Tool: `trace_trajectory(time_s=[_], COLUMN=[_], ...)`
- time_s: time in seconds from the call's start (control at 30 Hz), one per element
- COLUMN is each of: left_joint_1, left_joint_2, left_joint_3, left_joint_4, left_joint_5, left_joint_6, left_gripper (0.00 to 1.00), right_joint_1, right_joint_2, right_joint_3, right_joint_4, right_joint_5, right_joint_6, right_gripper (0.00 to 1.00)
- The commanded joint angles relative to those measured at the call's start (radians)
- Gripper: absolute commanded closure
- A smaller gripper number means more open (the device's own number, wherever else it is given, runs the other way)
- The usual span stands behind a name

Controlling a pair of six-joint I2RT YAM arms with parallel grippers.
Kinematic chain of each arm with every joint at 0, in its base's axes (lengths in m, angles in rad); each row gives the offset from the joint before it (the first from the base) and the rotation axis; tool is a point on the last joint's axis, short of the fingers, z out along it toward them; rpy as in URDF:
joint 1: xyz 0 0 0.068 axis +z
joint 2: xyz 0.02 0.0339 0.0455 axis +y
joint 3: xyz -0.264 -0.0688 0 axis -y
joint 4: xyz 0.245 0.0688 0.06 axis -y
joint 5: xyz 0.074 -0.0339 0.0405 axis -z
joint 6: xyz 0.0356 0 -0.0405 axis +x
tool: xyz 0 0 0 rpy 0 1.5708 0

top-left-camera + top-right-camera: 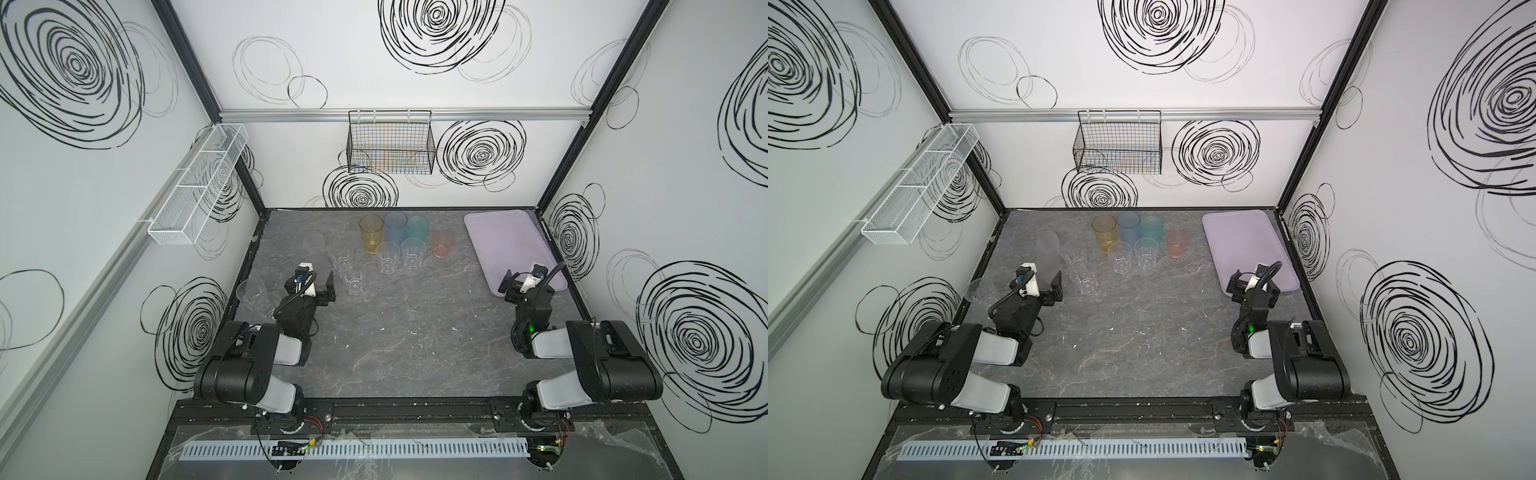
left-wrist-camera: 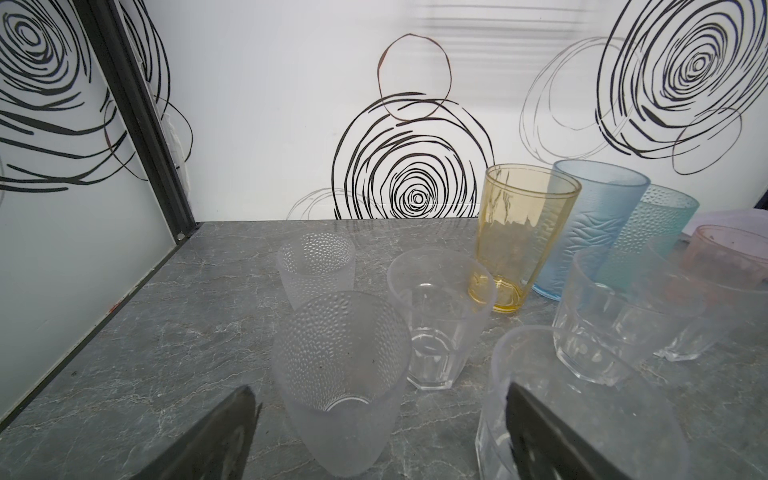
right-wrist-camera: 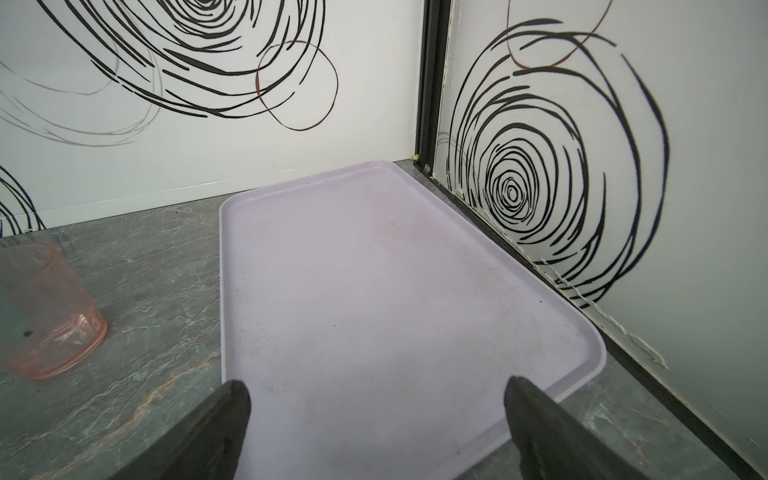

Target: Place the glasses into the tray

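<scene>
Several glasses stand on the grey table. At the back are amber (image 1: pixel 371 235), blue (image 1: pixel 395 228), teal (image 1: pixel 417 230) and short pink (image 1: pixel 442 244) ones, with clear ones (image 1: pixel 388 257) in front. My left gripper (image 2: pixel 380 399) is open, its fingers either side of a frosted dimpled glass (image 2: pixel 340 374) without touching it. A clear glass (image 2: pixel 582 407) stands right behind one finger. The lilac tray (image 1: pixel 511 245) lies at the back right with nothing on it. My right gripper (image 3: pixel 376 399) hangs open over the tray's (image 3: pixel 374 270) near end, and the pink glass (image 3: pixel 45 316) stands beside the tray.
A white mesh basket (image 1: pixel 199 183) hangs on the left wall and a black wire basket (image 1: pixel 390 143) on the back wall. One more clear glass (image 1: pixel 251 293) stands by the left wall, beside my left arm. The tray lies close against the right wall.
</scene>
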Motion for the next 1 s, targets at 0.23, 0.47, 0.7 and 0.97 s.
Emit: trace_trajectory(time_s=[0.23,0.47,0.7,0.97], left_joint_1=[0.006,0.007,0.022,-0.071], left_joint_2=[-0.005,-0.004,-0.004,-0.072], left_joint_3=[0.014,0.014,0.016,-0.064], left_joint_4=[0.043,0.042,0.043,0.143], left_joint_5=[0.011,0.013,0.034,-0.158], left_joint_6=[0.012,0.010,0.002,0.048], left_gripper=[0.04,0.04,0.04,0.04], right_joint_1=[0.005,0.002,0.001,0.022], right_joint_2=[0.003,0.000,-0.003,-0.201], right_joint_3=[0.005,0.004,-0.001,0.130], right_joint_4=[0.038,0.041,0.046,-0.338], right_joint_5=[0.008,0.003,0.003,0.033], right_joint_6=[-0.011,-0.010,-0.009,0.023], right_gripper=[0.00,0.00,0.00,0.00])
